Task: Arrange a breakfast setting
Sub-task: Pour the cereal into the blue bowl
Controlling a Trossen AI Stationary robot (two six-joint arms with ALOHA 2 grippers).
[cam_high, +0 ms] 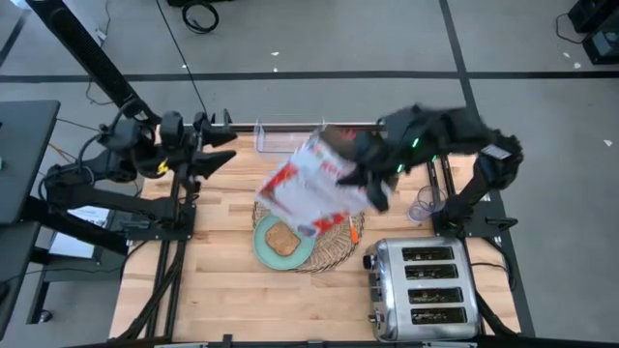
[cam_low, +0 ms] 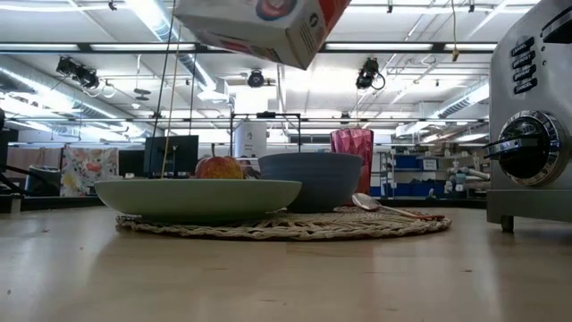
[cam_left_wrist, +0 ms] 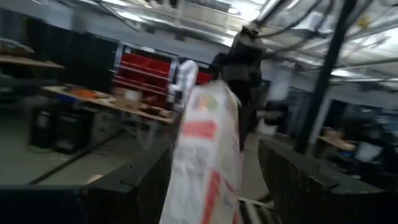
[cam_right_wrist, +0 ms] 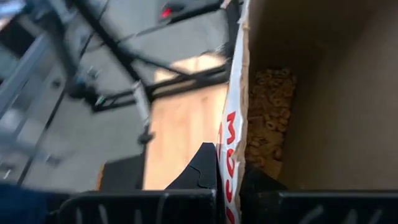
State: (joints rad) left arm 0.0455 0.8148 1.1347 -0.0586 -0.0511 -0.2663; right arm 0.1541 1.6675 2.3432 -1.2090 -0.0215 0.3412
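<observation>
One cereal box, pinched shut in right gripper, tilted above blue bowl; pouring next. Left gripper open, idle.

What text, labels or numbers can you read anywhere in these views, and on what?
Cereal box, held by the right gripper above the placemat: red print, too blurred to read in the high view.
Same box, right wrist view: red letters along the wall edge, cut off, unreadable.
Toaster: knob and button markings, too small to read.
Nothing else legible.
</observation>
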